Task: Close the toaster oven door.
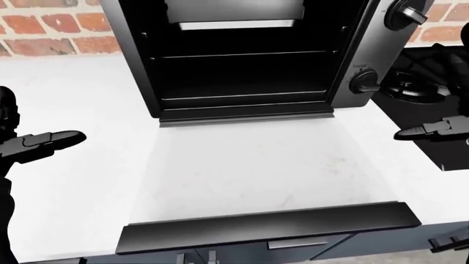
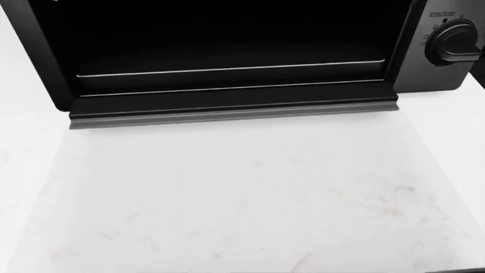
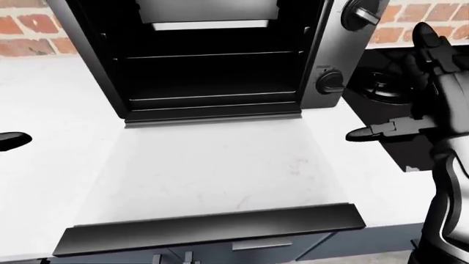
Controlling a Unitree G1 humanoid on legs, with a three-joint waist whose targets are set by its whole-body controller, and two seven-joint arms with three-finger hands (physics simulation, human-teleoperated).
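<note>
Nearest the camera, at six o'clock in the left-eye view, the dark handle bar (image 1: 268,226) of the toaster oven door (image 1: 264,170) runs along the counter's near edge; the door lies fully open and flat, its glass pane showing the white counter (image 1: 81,99) beneath. At nine o'clock the left hand (image 1: 33,146) hovers over the counter, well apart from the door, fingers (image 1: 62,138) stretched out and spread — gripping nothing. At three o'clock the right hand (image 3: 418,110) hangs beside the door's right edge, a finger (image 3: 381,131) pointing toward the oven, likewise open and empty. Farther on, at twelve o'clock, the toaster oven (image 1: 249,55) stands with its dark cavity exposed, a lower knob (image 1: 364,82) and an upper knob (image 1: 405,12) on its right panel. A black stove (image 1: 432,82) sits at two o'clock, and a brick wall (image 1: 51,27) runs behind.
</note>
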